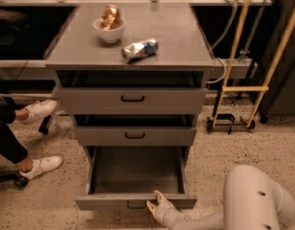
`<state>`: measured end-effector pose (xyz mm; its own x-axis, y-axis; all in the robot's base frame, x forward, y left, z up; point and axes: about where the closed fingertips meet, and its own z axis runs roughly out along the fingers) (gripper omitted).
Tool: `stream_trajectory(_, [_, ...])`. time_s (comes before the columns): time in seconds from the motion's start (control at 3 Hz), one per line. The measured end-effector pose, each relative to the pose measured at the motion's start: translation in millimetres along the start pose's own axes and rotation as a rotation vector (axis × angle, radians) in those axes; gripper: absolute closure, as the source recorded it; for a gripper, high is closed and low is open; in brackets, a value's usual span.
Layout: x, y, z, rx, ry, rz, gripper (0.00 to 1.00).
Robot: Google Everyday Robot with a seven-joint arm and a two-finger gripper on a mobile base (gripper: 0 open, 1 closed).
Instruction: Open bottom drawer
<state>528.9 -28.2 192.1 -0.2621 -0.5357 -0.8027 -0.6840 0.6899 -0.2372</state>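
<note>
Bottom drawer (104,203) stands well out, its front running left to right | gripper (154,201) at front edge, just right of handle (136,205) | fingers (159,195) apart | any further pull likely runs toward the camera

The end effector (155,201) is resting at the front edge of the bottom drawer (135,174), seemingly touching it, just right of the handle (135,205). Well beyond and above it, the tabletop (181,37) is carrying a bowl (109,30) and a can (139,50).
</note>
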Motion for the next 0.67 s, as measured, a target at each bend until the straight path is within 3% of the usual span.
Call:
stream_trajectory(0.33, [-3, -1, -2, 0.0, 0.0, 0.0, 1.0])
stream_trajectory(0.67, [14, 10, -11, 0.019, 0.001, 0.03, 1.0])
